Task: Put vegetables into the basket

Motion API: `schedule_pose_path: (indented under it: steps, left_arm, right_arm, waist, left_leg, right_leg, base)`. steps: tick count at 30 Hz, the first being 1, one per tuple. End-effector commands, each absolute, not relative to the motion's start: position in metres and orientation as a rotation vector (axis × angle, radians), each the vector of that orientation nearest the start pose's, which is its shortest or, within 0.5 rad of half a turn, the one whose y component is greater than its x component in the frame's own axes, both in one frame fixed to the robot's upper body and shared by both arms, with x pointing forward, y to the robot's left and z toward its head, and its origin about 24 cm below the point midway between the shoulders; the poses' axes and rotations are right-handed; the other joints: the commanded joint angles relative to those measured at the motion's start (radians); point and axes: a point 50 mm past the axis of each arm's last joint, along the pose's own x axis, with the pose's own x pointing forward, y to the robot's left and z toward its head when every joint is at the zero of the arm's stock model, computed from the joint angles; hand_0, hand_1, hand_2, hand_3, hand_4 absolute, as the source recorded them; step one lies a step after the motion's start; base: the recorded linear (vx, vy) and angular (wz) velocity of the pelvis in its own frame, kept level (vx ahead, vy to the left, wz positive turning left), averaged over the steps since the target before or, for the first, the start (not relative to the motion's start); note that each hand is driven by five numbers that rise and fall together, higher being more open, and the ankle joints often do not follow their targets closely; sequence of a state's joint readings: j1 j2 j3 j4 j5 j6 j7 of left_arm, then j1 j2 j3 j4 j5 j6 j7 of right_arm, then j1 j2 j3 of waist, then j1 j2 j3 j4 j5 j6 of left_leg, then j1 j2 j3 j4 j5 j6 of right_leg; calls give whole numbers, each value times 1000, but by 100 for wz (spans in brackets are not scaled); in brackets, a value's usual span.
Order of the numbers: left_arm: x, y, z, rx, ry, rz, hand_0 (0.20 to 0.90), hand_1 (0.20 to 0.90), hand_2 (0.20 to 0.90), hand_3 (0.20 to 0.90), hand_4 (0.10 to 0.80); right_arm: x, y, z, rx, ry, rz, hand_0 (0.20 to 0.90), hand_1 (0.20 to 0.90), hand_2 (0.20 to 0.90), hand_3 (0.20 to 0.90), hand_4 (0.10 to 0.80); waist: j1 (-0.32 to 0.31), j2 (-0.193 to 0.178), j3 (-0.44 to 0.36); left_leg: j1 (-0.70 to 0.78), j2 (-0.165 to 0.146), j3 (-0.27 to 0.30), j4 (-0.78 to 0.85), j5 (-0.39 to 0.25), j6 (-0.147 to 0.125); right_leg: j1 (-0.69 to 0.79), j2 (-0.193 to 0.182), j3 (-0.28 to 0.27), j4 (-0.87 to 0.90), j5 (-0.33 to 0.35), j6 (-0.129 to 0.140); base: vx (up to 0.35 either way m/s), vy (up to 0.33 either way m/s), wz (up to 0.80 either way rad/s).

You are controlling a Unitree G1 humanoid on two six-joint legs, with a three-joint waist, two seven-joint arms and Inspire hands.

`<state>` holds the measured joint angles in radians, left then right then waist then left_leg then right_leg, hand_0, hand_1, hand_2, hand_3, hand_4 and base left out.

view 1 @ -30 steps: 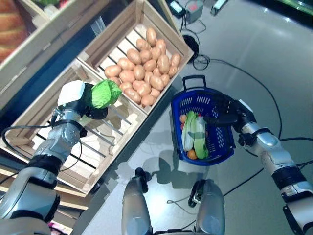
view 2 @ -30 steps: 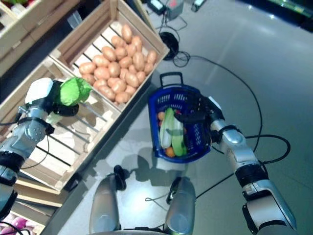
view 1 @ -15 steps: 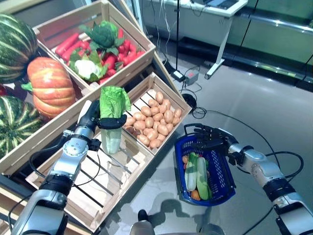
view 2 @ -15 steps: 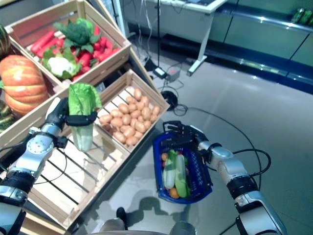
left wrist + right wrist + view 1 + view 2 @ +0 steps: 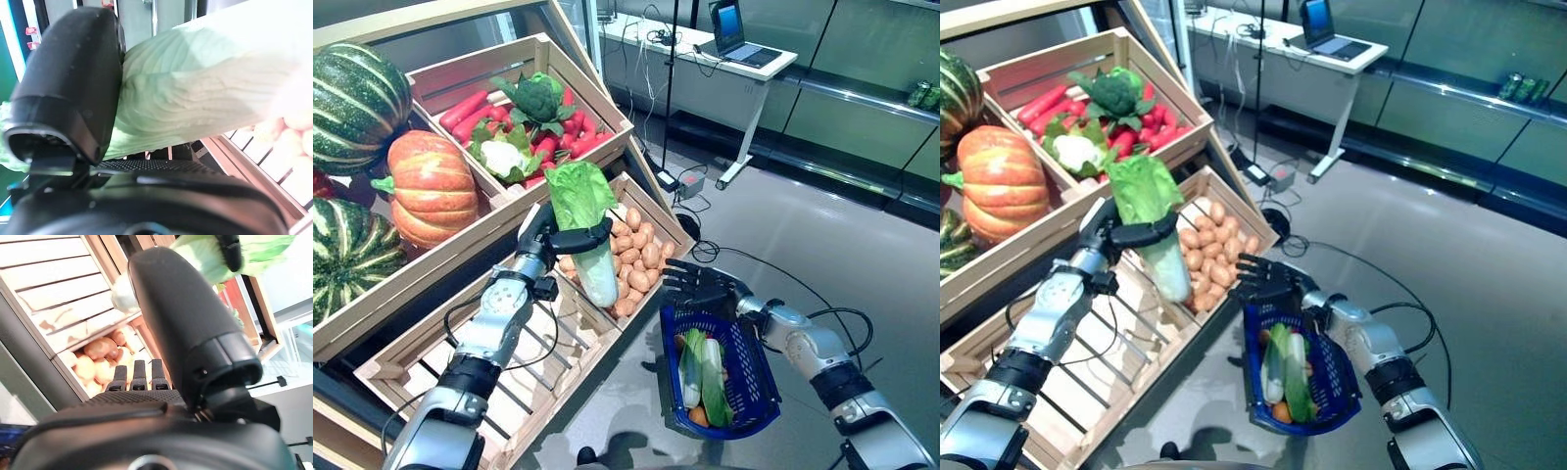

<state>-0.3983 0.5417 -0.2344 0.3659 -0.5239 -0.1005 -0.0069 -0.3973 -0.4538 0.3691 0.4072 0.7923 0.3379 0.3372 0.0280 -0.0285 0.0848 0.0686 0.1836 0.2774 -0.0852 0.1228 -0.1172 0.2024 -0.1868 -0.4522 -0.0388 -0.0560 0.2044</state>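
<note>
My left hand (image 5: 548, 241) is shut round a long green-and-white cabbage (image 5: 587, 227), which hangs leaf-up over the potato crate (image 5: 658, 201). In the left wrist view the cabbage (image 5: 195, 98) lies pressed against the thumb (image 5: 73, 83). Just right of it stands the blue basket (image 5: 756, 364), on the floor, with my right hand (image 5: 703, 285) open above its far rim. Long green-and-white vegetables (image 5: 705, 370) and something orange (image 5: 698, 415) lie inside. The cabbage's white end is a short way left of the basket's rim.
Left of the potatoes (image 5: 631, 245) is a bare slatted crate (image 5: 421, 354). Above, a crate (image 5: 597, 93) holds carrots, broccoli and cauliflower, beside a pumpkin (image 5: 431, 188) and striped melons (image 5: 357, 93). A desk with a laptop (image 5: 736, 22) stands behind. Grey floor lies to the right.
The camera has tilted up. My left hand has carried the cabbage rightward from the bare crate to over the potatoes, closer to the basket. The right hand is open above the basket.
</note>
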Motion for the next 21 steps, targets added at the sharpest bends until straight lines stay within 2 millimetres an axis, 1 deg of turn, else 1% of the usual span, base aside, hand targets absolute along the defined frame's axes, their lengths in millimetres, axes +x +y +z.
schedule_pose_path:
  steps: [1,3,5,6,7,10,15,17,21]
  left_arm:
    - [337,187,135,53,-254,-205,300,300,300,300,400]
    - [336,173,132,6,-246,-256,300,300,300,300,400]
    - [336,164,130,-16,-236,-294,300,300,300,300,400]
    - [336,150,127,-25,-227,-337,300,300,300,300,400]
    - [335,143,126,-41,-221,-358,300,300,300,300,400]
    - [332,127,123,-58,-212,-418,300,300,300,300,400]
    - [328,109,120,-57,-189,-491,300,300,300,300,400]
    - [327,105,119,-64,-181,-513,300,300,300,300,400]
    - [325,97,118,-100,-161,-548,300,300,300,300,400]
  right_arm:
    - [325,-130,56,325,352,607,900,900,900,900,800]
    - [326,-124,53,345,377,595,900,900,900,900,800]
    - [328,-120,51,358,386,581,900,900,900,900,800]
    - [329,-114,50,371,398,570,900,900,900,900,800]
    - [330,-109,49,383,407,566,900,900,900,900,800]
    - [331,-100,46,407,429,544,900,900,900,900,800]
    - [335,-92,45,412,437,493,900,900,900,900,800]
    - [337,-90,46,404,436,481,900,900,900,900,800]
    - [338,-86,42,417,479,479,900,900,900,900,800]
  waist:
    - [13,7,-92]
    - [16,6,-93]
    - [17,5,-94]
    - [19,5,-95]
    - [21,5,-96]
    - [25,6,-97]
    - [30,6,-97]
    - [31,7,-99]
    - [37,8,-100]
  left_leg:
    - [5,31,-36,-2,-63,-46]
    - [6,31,-41,-2,-64,-45]
    - [8,31,-44,-2,-65,-44]
    - [10,31,-48,-2,-67,-44]
    - [11,32,-49,-2,-68,-43]
    - [15,32,-53,-2,-70,-43]
    - [21,32,-58,-2,-74,-42]
    - [23,31,-60,-2,-75,-40]
    - [26,30,-62,-2,-76,-39]
  right_leg:
    - [-63,-53,-1,-40,107,-23]
    - [-61,-50,2,-42,107,-26]
    - [-61,-49,4,-43,106,-28]
    - [-59,-48,5,-43,107,-28]
    - [-57,-47,6,-44,107,-28]
    - [-53,-46,9,-46,106,-29]
    - [-49,-46,17,-48,107,-30]
    - [-48,-45,21,-48,107,-31]
    - [-45,-47,23,-48,108,-30]
  base:
    - [19,-32,2]
    - [0,0,0]
    - [0,0,0]
    - [0,0,0]
    - [0,0,0]
    - [0,0,0]
    - [0,0,0]
    - [0,0,0]
    - [20,12,4]
